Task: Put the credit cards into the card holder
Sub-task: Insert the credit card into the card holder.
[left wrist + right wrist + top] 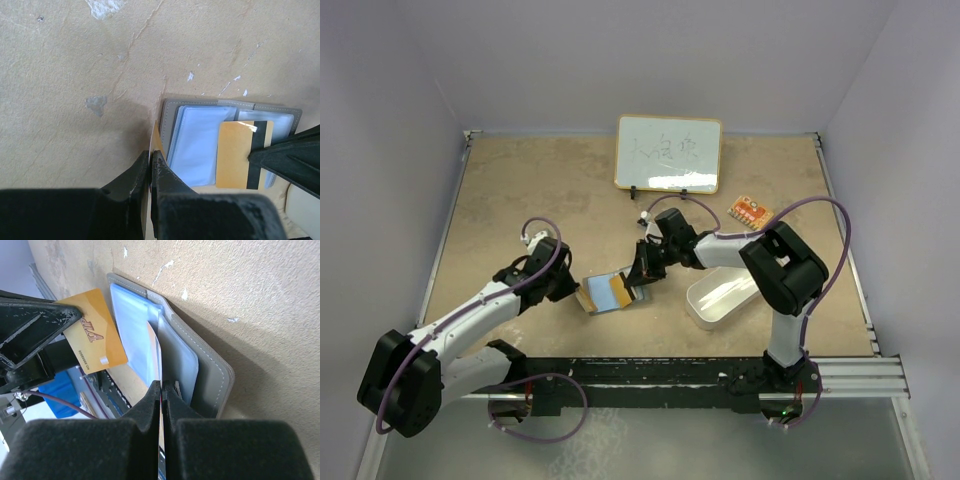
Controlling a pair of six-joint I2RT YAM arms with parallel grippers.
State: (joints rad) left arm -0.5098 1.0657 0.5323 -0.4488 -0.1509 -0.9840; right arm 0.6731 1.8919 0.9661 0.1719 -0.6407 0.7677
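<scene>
The grey card holder [620, 296] [168, 117] [216, 376] lies open on the table, with light blue leaves inside. They are plastic sleeves. My left gripper [573, 289] [151, 159] is shut on an orange-gold credit card [588, 298] [93, 331] at the holder's left edge. My right gripper [640, 276] [162, 388] is shut on a second gold card with a black stripe [235, 156]. That card is over the holder's right half.
A white oblong tray [718, 298] [306, 210] sits just right of the holder, under my right arm. A whiteboard [668, 152] stands at the back. A small orange packet [750, 210] lies at the back right.
</scene>
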